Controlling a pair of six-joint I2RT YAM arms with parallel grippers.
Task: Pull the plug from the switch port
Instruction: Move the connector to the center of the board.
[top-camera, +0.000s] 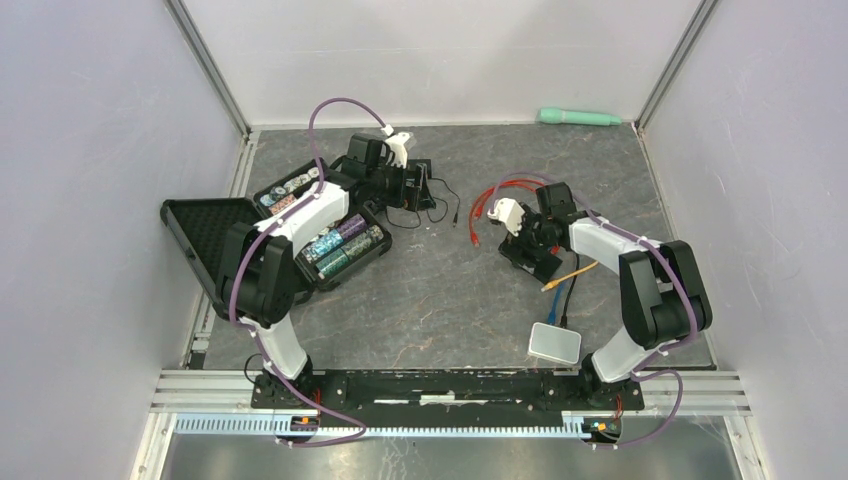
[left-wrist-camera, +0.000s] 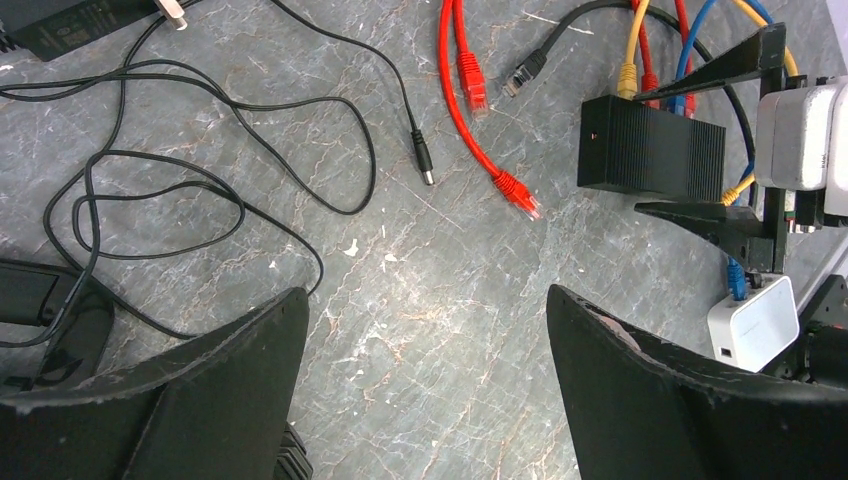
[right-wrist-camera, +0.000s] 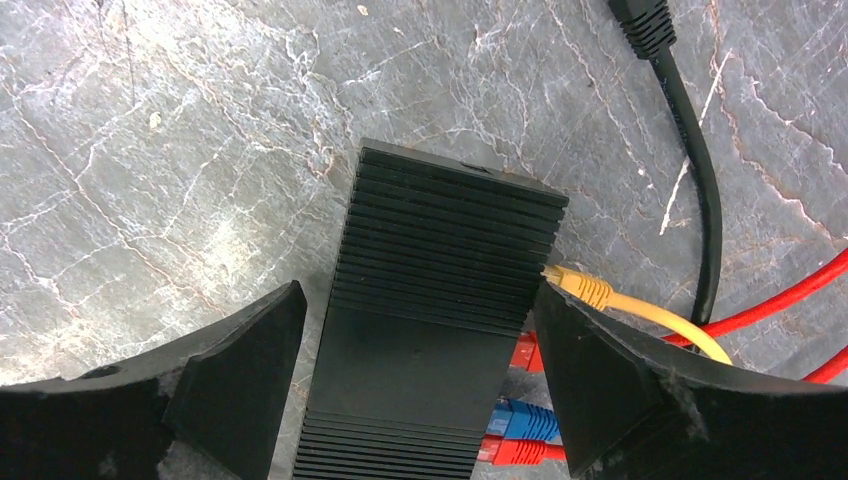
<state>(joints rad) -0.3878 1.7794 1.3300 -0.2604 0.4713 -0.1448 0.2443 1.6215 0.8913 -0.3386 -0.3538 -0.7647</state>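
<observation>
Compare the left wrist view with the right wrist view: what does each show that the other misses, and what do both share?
Left wrist only: a black-corded barrel plug, a loose red plug, a small white box, and the open left gripper. Right wrist only: a blue plug and a red connector up close at the port side of the black switch. Both: that switch, the yellow plug in it, and the open right gripper straddling it.
</observation>
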